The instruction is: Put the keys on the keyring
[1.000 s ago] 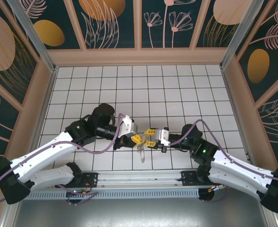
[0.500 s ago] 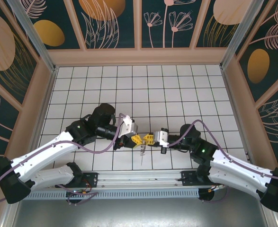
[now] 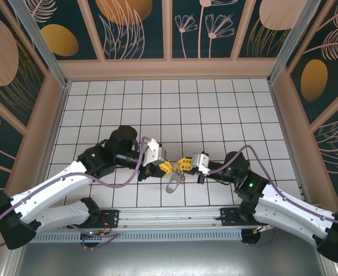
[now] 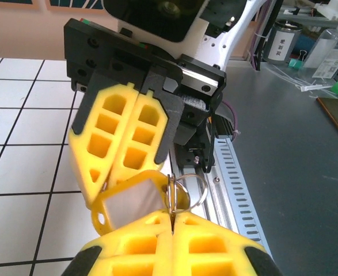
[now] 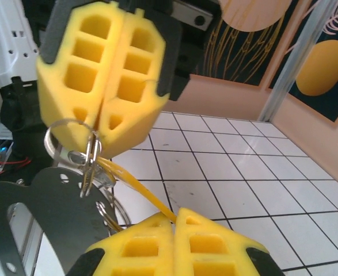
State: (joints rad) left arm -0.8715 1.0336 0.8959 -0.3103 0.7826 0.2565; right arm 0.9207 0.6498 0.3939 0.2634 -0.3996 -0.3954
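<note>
My left gripper (image 4: 173,215) is shut on a thin steel keyring (image 4: 183,192) that stands edge-on just above its fingertips. A yellow key tag (image 4: 128,202) with a pale window hangs on that ring. My right gripper (image 5: 174,217) is shut on the edge of this yellow tag (image 5: 135,190). Seen from above, the left gripper (image 3: 165,167) and right gripper (image 3: 183,164) meet tip to tip above the near tiles. A flat dark-grey metal piece (image 5: 48,213) with an oval cut-out dangles from the rings (image 5: 88,155). The brass-gold key is out of view.
The slotted metal rail (image 4: 238,178) of the table's near edge runs on the near side of the grippers, with the grey bench (image 4: 295,149) beyond it. White tiled floor (image 3: 174,109) stretches away behind, closed in by patterned walls (image 3: 169,29).
The right gripper has shifted slightly up and to the right. The dangling grey piece has swung from edge-on to broadside. The left gripper stays shut; the right one has closed.
</note>
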